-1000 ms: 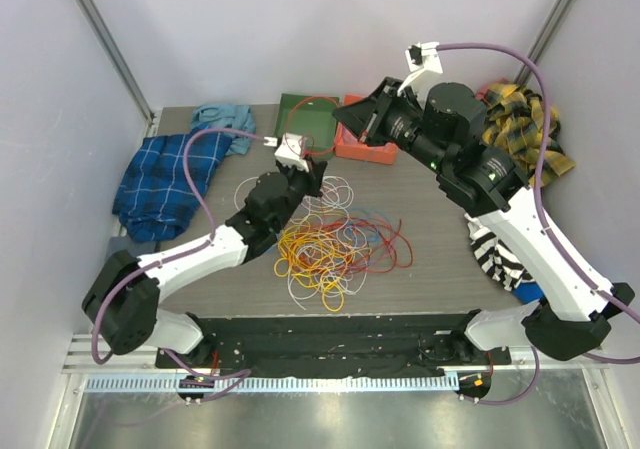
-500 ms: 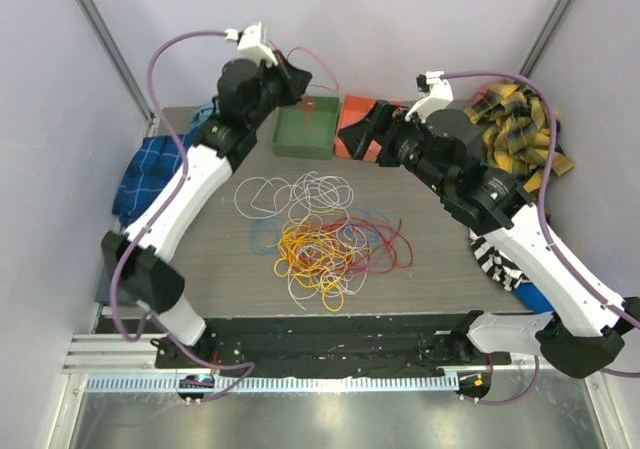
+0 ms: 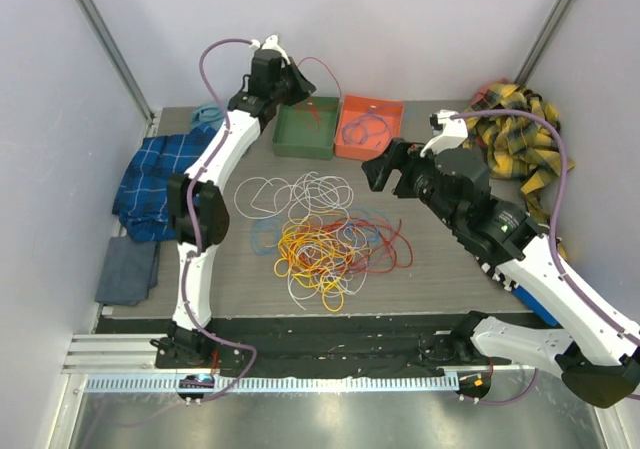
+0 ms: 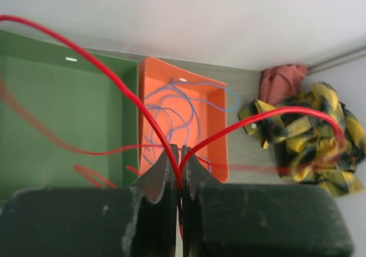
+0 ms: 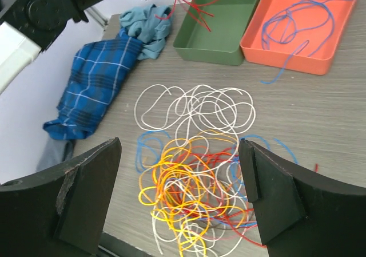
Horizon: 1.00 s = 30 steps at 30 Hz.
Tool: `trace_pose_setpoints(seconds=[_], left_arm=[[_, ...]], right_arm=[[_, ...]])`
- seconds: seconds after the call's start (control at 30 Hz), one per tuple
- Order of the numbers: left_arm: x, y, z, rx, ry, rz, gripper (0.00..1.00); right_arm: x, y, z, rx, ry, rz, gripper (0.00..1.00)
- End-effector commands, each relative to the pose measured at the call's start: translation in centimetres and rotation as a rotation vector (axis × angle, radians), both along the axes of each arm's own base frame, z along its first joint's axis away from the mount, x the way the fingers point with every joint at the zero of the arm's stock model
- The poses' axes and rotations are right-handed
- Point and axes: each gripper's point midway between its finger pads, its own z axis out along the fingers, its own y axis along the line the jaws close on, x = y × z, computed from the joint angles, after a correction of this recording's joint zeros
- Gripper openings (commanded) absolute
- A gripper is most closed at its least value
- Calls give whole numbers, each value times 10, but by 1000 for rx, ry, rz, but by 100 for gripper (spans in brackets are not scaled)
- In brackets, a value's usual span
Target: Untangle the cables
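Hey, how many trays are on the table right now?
2: a green tray at the back, left of centre, and an orange tray right beside it on its right. None looks hidden.

The top camera hangs above and behind the arm bases [image 3: 185,347] and looks down from afar on the whole surface [image 3: 420,284]. The left wrist camera sits close behind its claw [image 4: 179,165], raised at the back, facing the far right corner across the green tray [image 4: 57,108] and orange tray [image 4: 209,119]. The right wrist camera looks down and backward between its fingers [image 5: 86,200] over the cables [image 5: 194,182]. All three views share both trays.
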Motion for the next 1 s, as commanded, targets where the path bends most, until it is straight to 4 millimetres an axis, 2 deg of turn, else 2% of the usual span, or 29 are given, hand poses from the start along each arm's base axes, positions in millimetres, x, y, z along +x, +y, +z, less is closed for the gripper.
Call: trace_pose_setpoints(seconds=[0.0,0.07,0.1,0.17,0.2,0.3,0.37,0.4,0.43,0.47,0.5,0.53,0.57,0.6,0.63,0.73,0.83,0.87,0.93,0.97], left_arm=[[25,1,27,-75,-72,-5,0],[34,-2,15,-83,-63,-4,0],[41,-4,-1,-86,-46,-4,0],[47,-7,-13,-104,-40,-4,0],[52,-9,-30,-102,-20,-2,0],[61,-11,-57,-112,7,5,0],[62,-18,-69,-122,27,-22,0],[63,-19,-67,-126,19,-28,0],[64,-20,-76,-121,33,-27,6],[64,-19,-76,-115,28,-28,32],[66,-17,-77,-104,25,-16,41],[66,-13,-68,-98,7,-4,54],[66,-11,-67,-80,-4,1,60],[68,-4,-62,-67,-18,24,82],[66,-1,-43,-65,-51,33,99],[65,14,-20,-42,-94,83,100],[53,31,24,-42,-168,135,100],[41,36,40,-45,-183,145,100],[33,47,57,-41,-221,187,100],[22,53,70,-31,-235,200,100]], right_arm=[[2,-13,-3,-12,-43,-45,93],[2,-12,-11,-27,-33,-39,92],[1,-11,-13,-32,-32,-35,92],[4,-9,-21,-51,-21,-33,92],[5,-8,-22,-56,-18,-28,92],[9,-2,-31,-81,-3,-15,92],[12,-2,-35,-92,2,-21,92],[13,-1,-37,-102,5,-22,92],[14,-1,-38,-103,8,-22,92],[15,-1,-40,-107,13,-23,92],[14,0,-40,-104,12,-21,92],[15,1,-40,-102,13,-20,92],[15,0,-41,-104,14,-24,92],[15,-1,-41,-101,15,-25,92],[15,-1,-41,-100,12,-28,92],[15,-3,-40,-96,12,-33,92],[13,-4,-40,-88,14,-38,92],[13,-5,-40,-85,12,-42,92],[12,-7,-42,-77,17,-54,92],[12,-8,-44,-75,23,-59,92]])
